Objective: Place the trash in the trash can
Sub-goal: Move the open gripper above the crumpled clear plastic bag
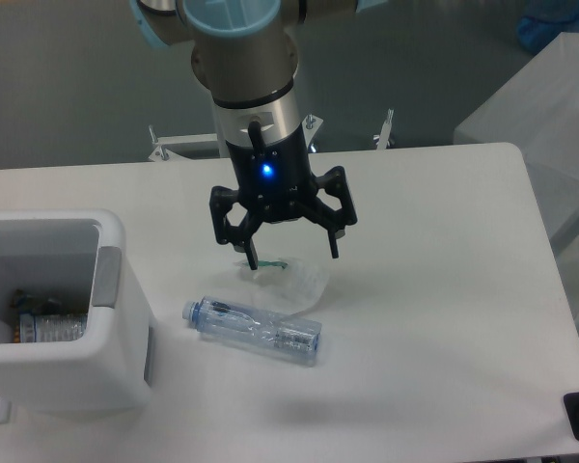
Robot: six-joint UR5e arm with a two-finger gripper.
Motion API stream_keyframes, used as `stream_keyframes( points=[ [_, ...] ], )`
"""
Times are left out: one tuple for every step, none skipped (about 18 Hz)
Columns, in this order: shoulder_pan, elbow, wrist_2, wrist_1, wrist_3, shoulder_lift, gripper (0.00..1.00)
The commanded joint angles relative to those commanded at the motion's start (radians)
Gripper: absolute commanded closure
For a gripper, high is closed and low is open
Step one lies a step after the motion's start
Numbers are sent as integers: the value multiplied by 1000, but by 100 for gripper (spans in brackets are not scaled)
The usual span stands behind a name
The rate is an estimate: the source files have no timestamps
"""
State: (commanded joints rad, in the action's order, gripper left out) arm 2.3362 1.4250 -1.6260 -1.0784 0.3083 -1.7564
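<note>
A clear plastic bottle (256, 329) with a pale blue cap lies on its side on the white table, cap pointing left. A thin see-through wrapper (291, 279) with a small green bit lies just behind it. My gripper (292, 257) hangs high above the wrapper, fingers spread open and empty, the left fingertip lined up with the green bit only in this view. The white trash can (58, 309) with a grey strip on its right rim stands at the left edge, holding some items inside.
The white table (434, 289) runs to a rounded right edge. A covered shape (550, 106) stands beyond the far right corner. A metal frame (188, 145) sits behind the table.
</note>
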Motion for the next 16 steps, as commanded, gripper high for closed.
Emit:
stream_keyframes(
  points=[
    [0,6,-2,2,0,2,0],
    [0,11,0,2,0,2,0],
    [3,11,2,2,-2,3,0],
    [3,14,2,6,-2,3,0],
    [6,14,8,8,-2,2,0],
    [9,17,11,9,-3,0,0],
    [17,17,14,14,-3,-2,0],
    [34,17,20,15,-5,0,0],
    [43,18,38,26,-5,-2,0],
    [52,26,57,44,-11,-5,0],
    [64,44,64,72,-15,-5,0],
    [72,72,67,109,-15,-3,0],
    [71,87,69,145,-23,-2,0],
    [71,95,69,156,-38,0,0],
    [71,107,68,164,-46,0,0],
    [71,112,69,164,-34,2,0]
  ],
)
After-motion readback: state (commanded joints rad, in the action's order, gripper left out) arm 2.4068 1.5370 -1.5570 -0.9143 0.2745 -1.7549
